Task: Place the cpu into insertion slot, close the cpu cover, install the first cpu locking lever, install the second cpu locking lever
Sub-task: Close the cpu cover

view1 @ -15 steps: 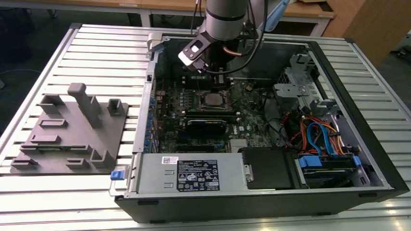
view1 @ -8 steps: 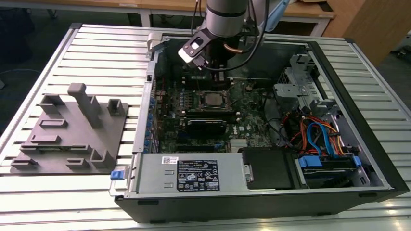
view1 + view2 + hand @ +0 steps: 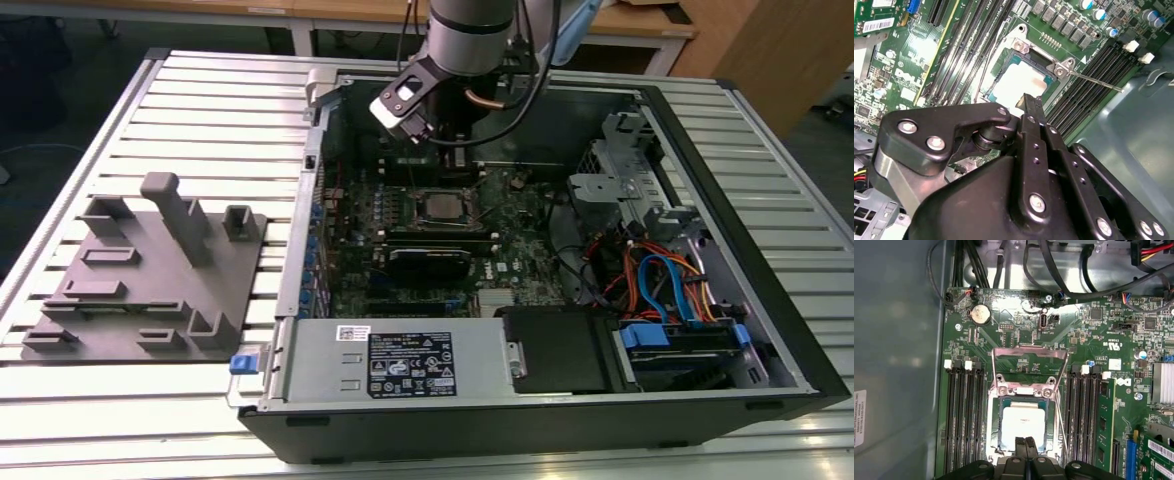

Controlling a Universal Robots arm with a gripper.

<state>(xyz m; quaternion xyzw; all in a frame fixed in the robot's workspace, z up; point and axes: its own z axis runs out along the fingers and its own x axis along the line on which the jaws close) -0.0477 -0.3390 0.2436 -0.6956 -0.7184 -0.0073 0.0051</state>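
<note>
**Operator:** Report end-effector state.

**Arm:** My gripper (image 3: 1026, 441) is narrow. In the first wrist view the fingers are drawn together with no gap, and nothing is held between them. The tips hang over the near edge of the socket area. I cannot tell whether they touch anything.

**Operator:** Location of the part?

**Arm:** The cpu (image 3: 1024, 426) lies flat inside the insertion slot (image 3: 1000, 432), silvery top upward, square to the rim. I judge step one complete.

**Operator:** Cover status?

**Arm:** Not closed. The cpu cover (image 3: 1029, 349) stands swung up on its hinge just beyond the slot, and the green board (image 3: 1019, 330) shows through its window. Nothing lies over the cpu.

**Operator:** Levers?

**Arm:** Neither appears latched. In the second wrist view, one lever rod (image 3: 1096, 81) juts away from the socket corner across the memory slots (image 3: 1089, 65). A thin rod (image 3: 985, 65) runs along the opposite side. I judge that three steps remain: the cover, then each lever.

**Operator:** Surroundings beyond the socket?

**Arm:** Memory slots flank the socket on both sides. Farther off on the board sits a coin cell (image 3: 980, 314). The exterior view shows the whole board lying inside the open case (image 3: 747, 150).
</note>
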